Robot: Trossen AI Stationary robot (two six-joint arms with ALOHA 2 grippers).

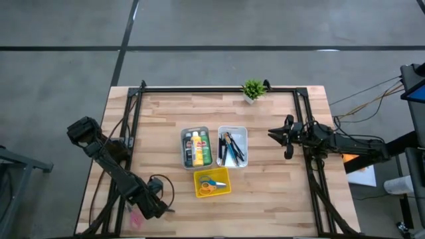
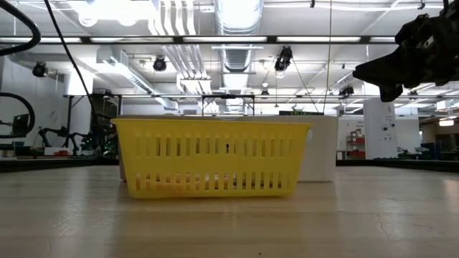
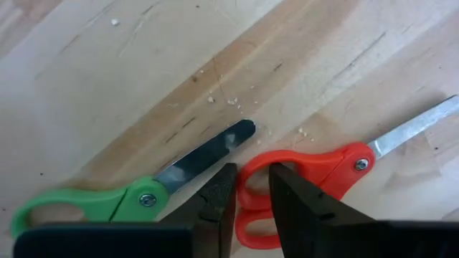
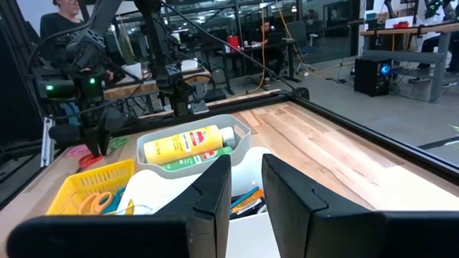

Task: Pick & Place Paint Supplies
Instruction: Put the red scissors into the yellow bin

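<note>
Paint bottles [image 1: 198, 147]: lying flat in grey tray [image 1: 183, 136], long axes front-to-back. Brushes [image 1: 232, 149] likewise in white tray [image 1: 242, 133]. Left gripper [image 3: 247, 190] and right gripper [image 4: 245, 188]: narrowly parted, empty.

Red scissors [image 3: 301, 188] handle part-hidden behind fingers [image 3: 215, 208]; blade cut by edge.

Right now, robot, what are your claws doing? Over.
Left claw slightly open, over red scissors. Right claw open, empty, raised at table's right. Paint bottles in grey tray, brushes in white tray. Yellow basket beside trays.
</note>
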